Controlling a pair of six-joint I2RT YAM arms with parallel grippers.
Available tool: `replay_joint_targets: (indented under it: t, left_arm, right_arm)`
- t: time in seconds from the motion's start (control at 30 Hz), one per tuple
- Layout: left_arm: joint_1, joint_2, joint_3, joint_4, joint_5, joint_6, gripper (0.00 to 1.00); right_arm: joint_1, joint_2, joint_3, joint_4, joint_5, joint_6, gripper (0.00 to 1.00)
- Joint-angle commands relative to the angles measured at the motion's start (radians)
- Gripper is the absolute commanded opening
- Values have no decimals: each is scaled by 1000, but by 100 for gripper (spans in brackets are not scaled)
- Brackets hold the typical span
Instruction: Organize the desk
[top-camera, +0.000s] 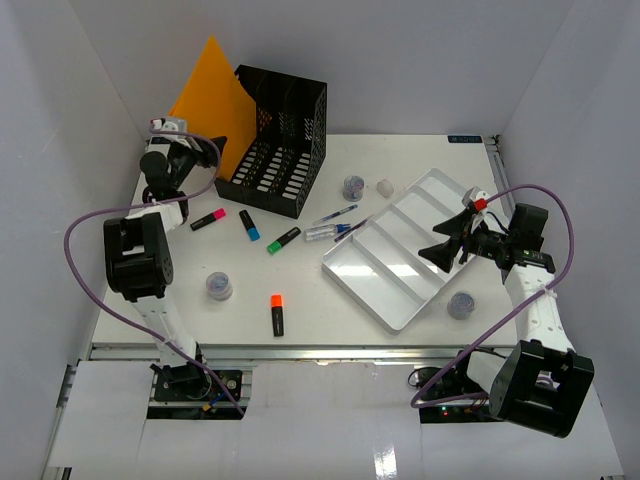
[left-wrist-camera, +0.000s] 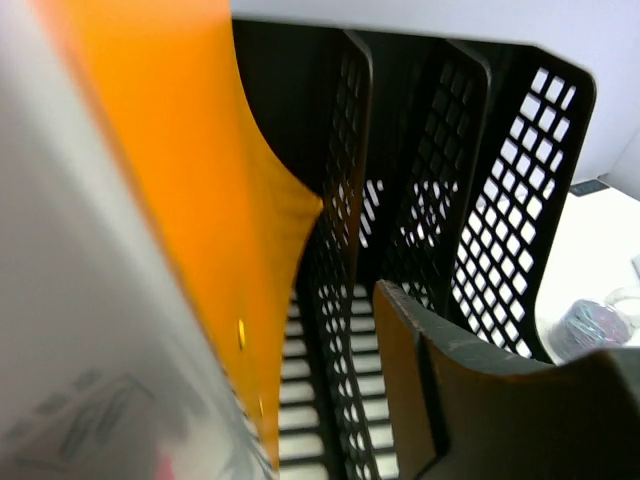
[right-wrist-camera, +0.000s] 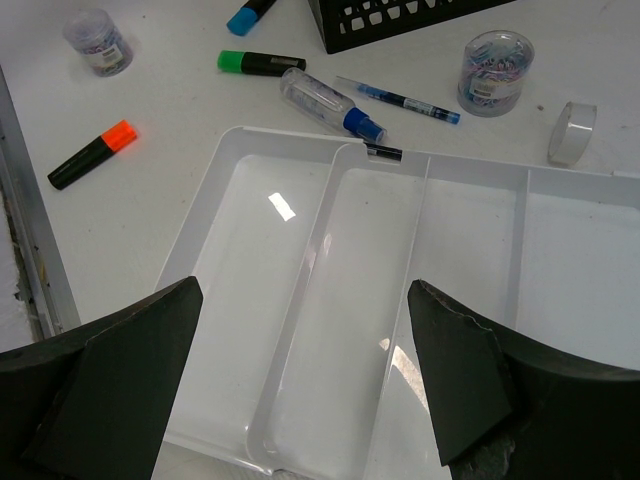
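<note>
Filing looks in hand: left pincer (top-camera: 165, 128) at the orange folder (top-camera: 212, 95) beside the black rack (top-camera: 275, 140), far left; whether it grips, I cannot tell. Right pincer (right-wrist-camera: 300, 290) gapes wide, empty, over the tray (top-camera: 360, 262). The worktop (top-camera: 330, 335) stretches ahead of both arms, and the next move probably calls for filing the orange folder.

Orange folder (left-wrist-camera: 190, 180) cut off by the upper edge; pale surface (left-wrist-camera: 80, 380) left of the finger (left-wrist-camera: 480, 400) blurred, unidentifiable.

On the desk (top-camera: 330, 315) the file rack (top-camera: 272, 140) stands back left, the tray (top-camera: 400, 255) at right.
</note>
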Motion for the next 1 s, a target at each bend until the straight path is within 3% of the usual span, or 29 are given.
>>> replay_joint_targets:
  t: [0.0, 0.1, 0.17, 0.27, 0.43, 0.5, 0.6, 0.67, 0.8, 0.97]
  left_arm:
    - [-3, -137, -45, -68, 11, 33, 73]
    - [-3, -160, -45, -91, 4, 39, 68]
    - [-3, -165, -24, -133, 13, 41, 54]
    - [-4, -172, -19, -149, 13, 41, 50]
    - [-3, -201, -26, -172, -14, 38, 75]
    - [-4, -209, -22, -180, -13, 30, 78]
    - [-6, -199, 15, -234, -13, 14, 76]
    - [-6, -190, 47, -290, -11, 18, 67]
    - [-6, -188, 43, -313, -15, 39, 35]
    - [-6, -210, 70, -365, -13, 83, 3]
  right_arm:
    - [6, -6, 12, -10, -18, -12, 90]
    - [6, -7, 13, -14, -21, -12, 90]
    - [6, -7, 12, -15, -22, -13, 90]
    - [6, -6, 12, -16, -22, -13, 90]
    - [6, -7, 13, -16, -22, -15, 90]
    - [6, -7, 12, -16, -24, -15, 90]
    - [6, -6, 12, -16, -21, -16, 90]
    - [6, -6, 12, -18, -22, -17, 90]
    - [5, -4, 12, -18, -22, -18, 90]
    - [6, -4, 12, -18, -24, -18, 90]
